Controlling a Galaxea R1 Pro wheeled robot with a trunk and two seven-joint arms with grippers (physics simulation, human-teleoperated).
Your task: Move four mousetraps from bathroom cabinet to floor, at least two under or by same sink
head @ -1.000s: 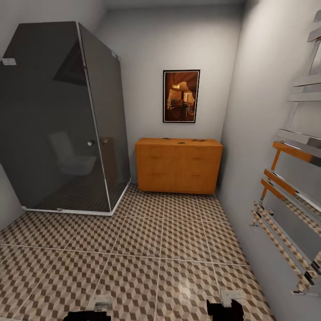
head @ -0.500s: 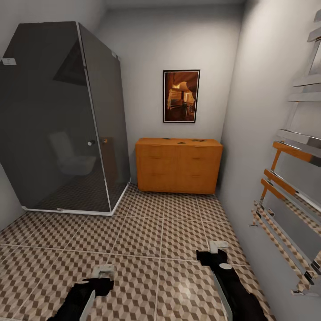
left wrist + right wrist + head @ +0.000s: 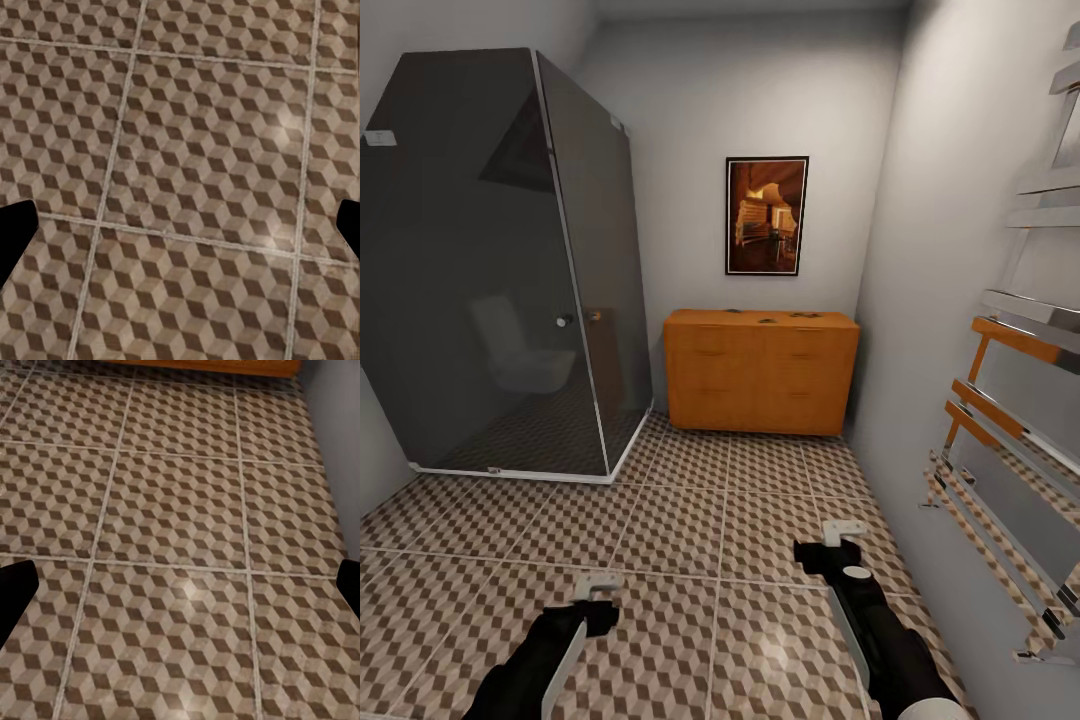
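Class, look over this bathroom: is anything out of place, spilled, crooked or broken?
Nothing stands out. The cabinet stands square against the back wall with its drawers shut and a few small dark items on top, too small to identify. The picture hangs straight, the shower stall is closed, and the bathroom floor shows no spill.

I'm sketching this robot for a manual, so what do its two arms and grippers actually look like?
Both arms are glossy black and rounded, and the right one carries a long pale grey panel along its forearm. The left gripper and right gripper end in blocky light grey, squared-off pieces on black wrists. In the wrist views the fingers appear as plain black shapes at the frame edges. No cables or markings are visible.
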